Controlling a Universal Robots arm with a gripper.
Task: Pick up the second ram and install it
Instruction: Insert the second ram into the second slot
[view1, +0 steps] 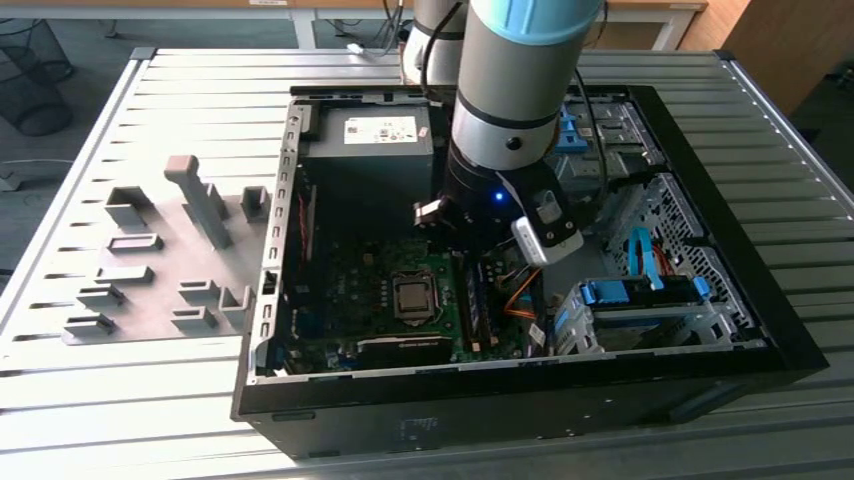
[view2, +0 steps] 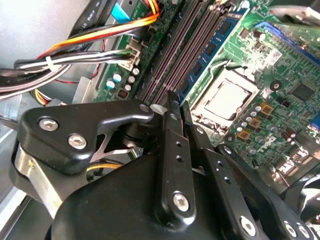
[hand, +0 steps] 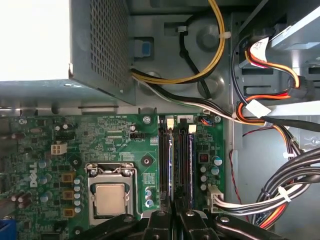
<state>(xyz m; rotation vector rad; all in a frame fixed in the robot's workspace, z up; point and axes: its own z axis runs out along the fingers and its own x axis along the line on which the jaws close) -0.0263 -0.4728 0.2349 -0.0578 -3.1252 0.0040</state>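
My gripper (view1: 458, 250) is down inside the open computer case (view1: 747, 350), over the memory slots beside the processor socket (hand: 110, 199). In both wrist views its two black fingers stand almost together, with a thin gap between the tips (view2: 179, 104). The second ram (hand: 171, 165), a thin blue-green stick on edge, stands in a black slot, and its edge runs straight into that gap (hand: 175, 216). It also shows as a blue strip with dark chips (view2: 202, 60). Another blue stick (hand: 190, 165) sits one slot further from the socket. The fingers hide the seated end.
The grey power supply (view1: 367, 150) fills the case's far corner. Bundled cables (hand: 260, 190) in orange, yellow, black and white lie close beside the slots. Blue drive brackets (view1: 641, 292) sit on the exterior view's right. A grey holder plate (view1: 160, 270) lies outside the case on the slatted table.
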